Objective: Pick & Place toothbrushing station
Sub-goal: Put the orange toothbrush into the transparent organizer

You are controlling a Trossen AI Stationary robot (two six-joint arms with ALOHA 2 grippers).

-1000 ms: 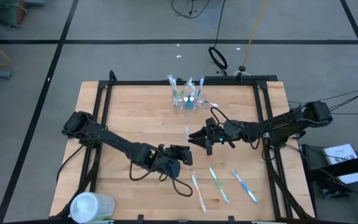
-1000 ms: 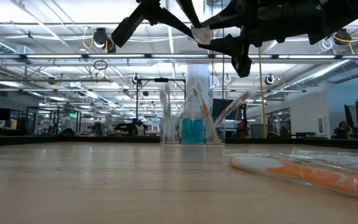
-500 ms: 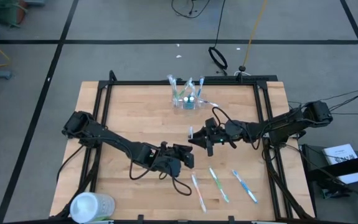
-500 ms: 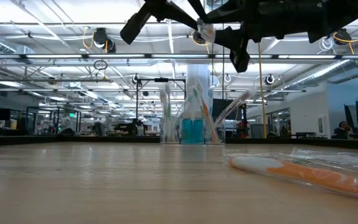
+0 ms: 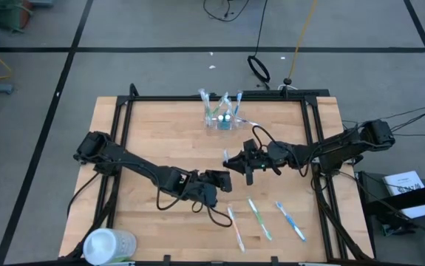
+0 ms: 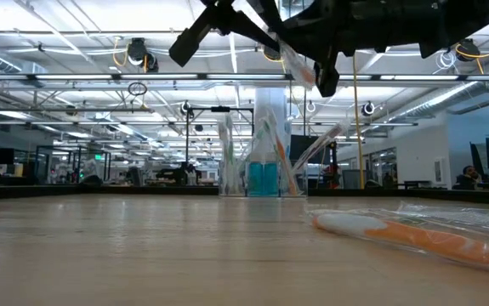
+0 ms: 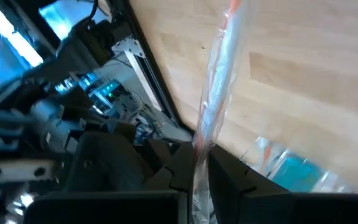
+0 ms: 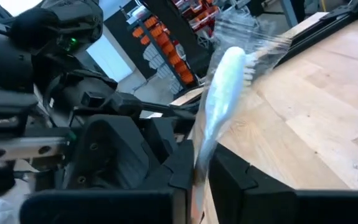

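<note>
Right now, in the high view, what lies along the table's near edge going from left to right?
Whitish round container at the left corner → first loose toothbrush → second toothbrush → third toothbrush, farthest right.

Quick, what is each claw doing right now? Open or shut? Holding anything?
Left claw: shut on a wrapped toothbrush.
Right claw: shut on a white toothbrush.
</note>
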